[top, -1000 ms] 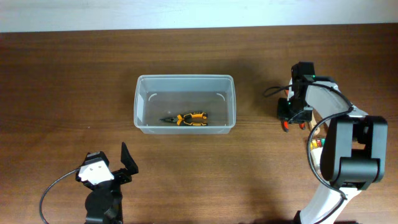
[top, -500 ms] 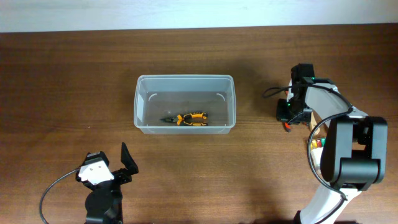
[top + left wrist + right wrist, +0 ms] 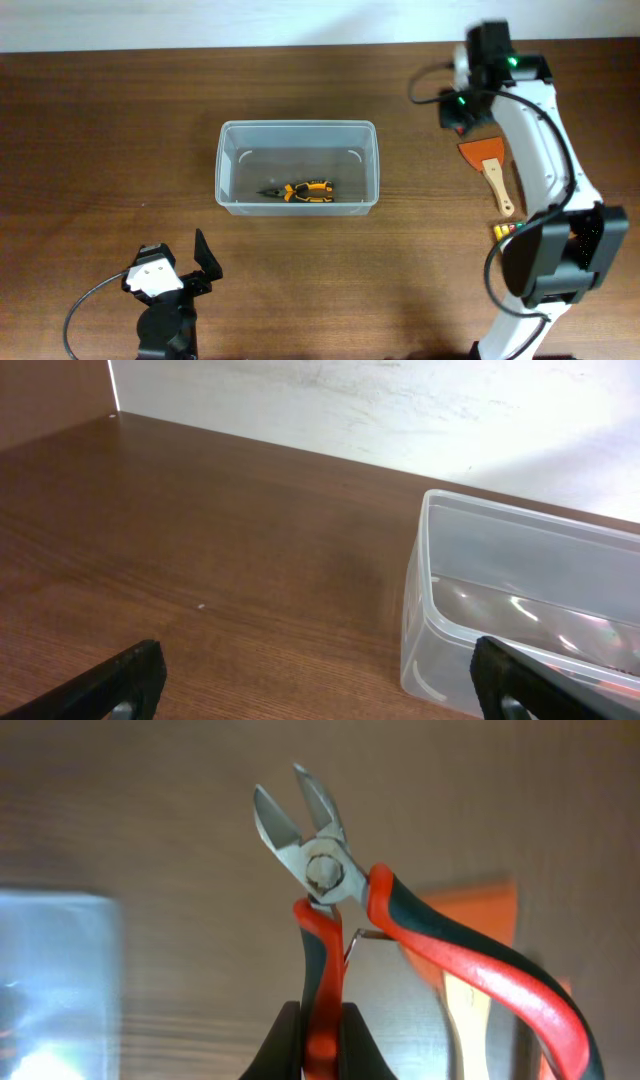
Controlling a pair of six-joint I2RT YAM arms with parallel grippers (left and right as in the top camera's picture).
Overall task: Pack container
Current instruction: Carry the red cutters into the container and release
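Two arms work at the wooden table (image 3: 100, 120) in the overhead view. The container (image 3: 297, 125) sits near the middle of the table, long side running left to right, with yellow-and-black pliers (image 3: 300, 191) lying on its floor by the near wall. The left gripper (image 3: 202, 262) is held up at the near left, well apart from the tub. The right gripper (image 3: 460, 110) is up at the far right, beyond the tub's right end. Just beside it on the table lies an orange scraper (image 3: 488, 165) with a pale wooden handle. What the right pincer carries is too small to make out from here.

From the left wrist, the two dark fingers (image 3: 120, 685) stand wide apart at the picture's bottom corners with nothing between them, only bare wood. The container's left end rises ahead on the right.

From the right wrist, the fingers (image 3: 285, 1045) are pinched tight on one red-and-black handle of the side cutters (image 3: 325, 870). The cutters' steel tips point away from the camera and are slightly parted, and the other handle swings out to the right. Below them the orange scraper shows blurred, and a corner of the container shows at the left edge.
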